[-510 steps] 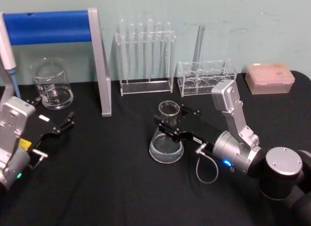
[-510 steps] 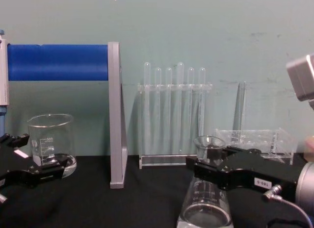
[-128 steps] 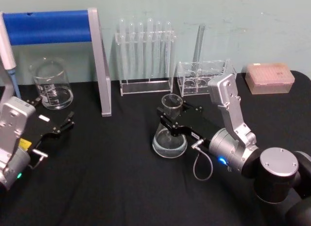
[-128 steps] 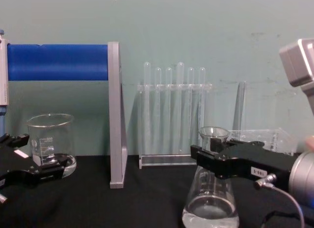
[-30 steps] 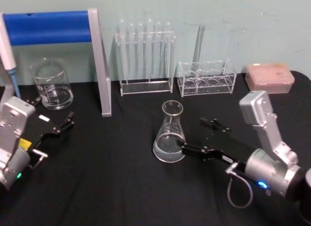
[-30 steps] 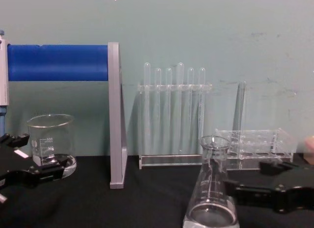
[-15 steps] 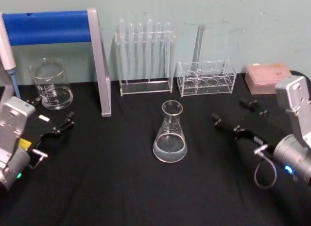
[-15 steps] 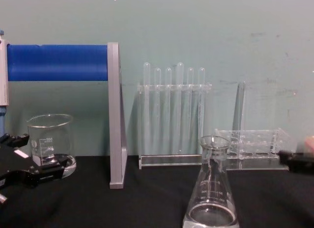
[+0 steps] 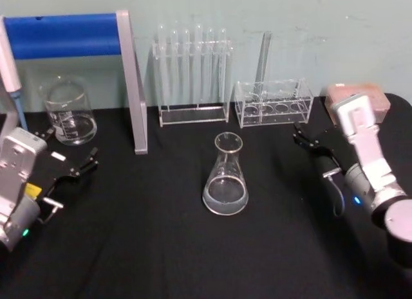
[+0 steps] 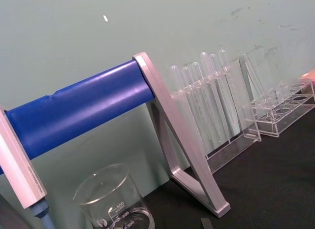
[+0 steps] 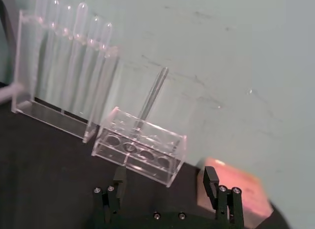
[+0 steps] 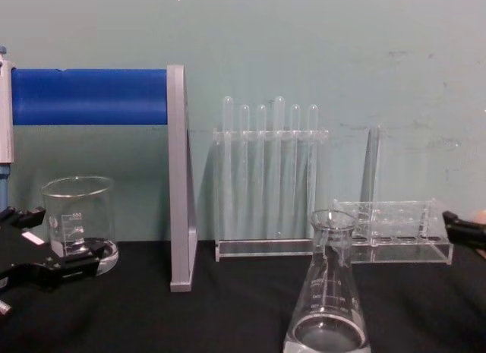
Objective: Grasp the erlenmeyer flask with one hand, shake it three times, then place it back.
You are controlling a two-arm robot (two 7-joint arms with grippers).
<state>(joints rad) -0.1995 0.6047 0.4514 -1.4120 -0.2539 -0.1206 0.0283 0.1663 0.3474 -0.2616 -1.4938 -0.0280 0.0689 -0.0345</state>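
Observation:
The erlenmeyer flask (image 9: 225, 177) stands upright by itself on the black table near the middle, with a little clear liquid in its base; in the chest view the flask (image 12: 326, 296) is low and right of centre. My right gripper (image 9: 306, 137) is open and hangs well to the right of the flask, close to the small clear rack, holding nothing. In the right wrist view its two fingers (image 11: 119, 182) stand wide apart with nothing between them. My left gripper (image 9: 71, 151) rests open at the far left, near the beaker.
A glass beaker (image 9: 67, 112) and a blue roller stand (image 9: 71, 35) occupy the back left. A test tube rack (image 9: 192, 74) and a small clear rack (image 9: 273, 103) line the back wall. A pink box (image 9: 360, 93) sits at the back right.
My right gripper has let go of the flask and drawn back to the right and toward the back. The flask stays standing where it was set. The left arm is unmoved.

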